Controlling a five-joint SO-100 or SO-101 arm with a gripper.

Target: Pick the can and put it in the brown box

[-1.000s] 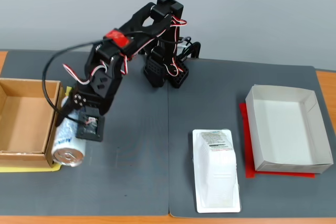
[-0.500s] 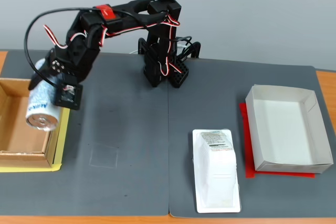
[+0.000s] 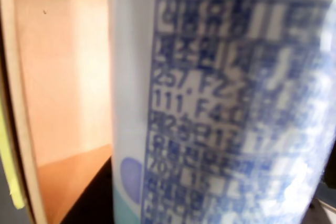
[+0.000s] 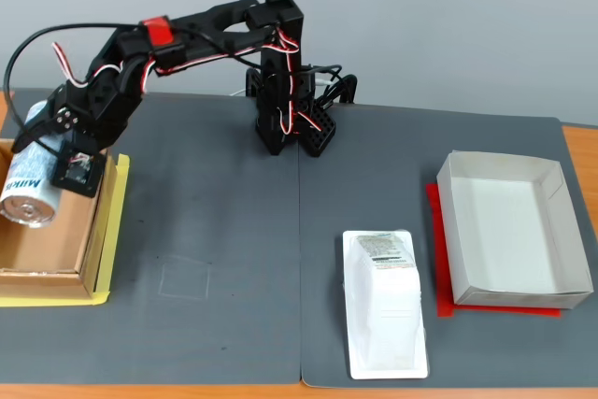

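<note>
Fixed view shows the tool (image 4: 58,163) clamped on the can (image 4: 30,189), carrying it on its side with the silver end facing the camera. Over the last second the arm has carried the can from beside the brown box (image 4: 51,263), swung it across the box's near wall, and now holds it above the box's interior, toward the box's far side. The can does not appear to rest on the box floor yet, though the angle leaves that uncertain.

Wrist view is almost filled by the can (image 3: 226,108), its blue print blurred, with the brown box (image 3: 63,87) wall and floor showing beside and beneath it, which agrees that the can is already over the opening.

Judging from this, transport is nearly done; what remains is lowering and letting go. Well away from the brown box, the white tray pack (image 4: 385,304) and the white box (image 4: 561,231) sit untouched.
</note>
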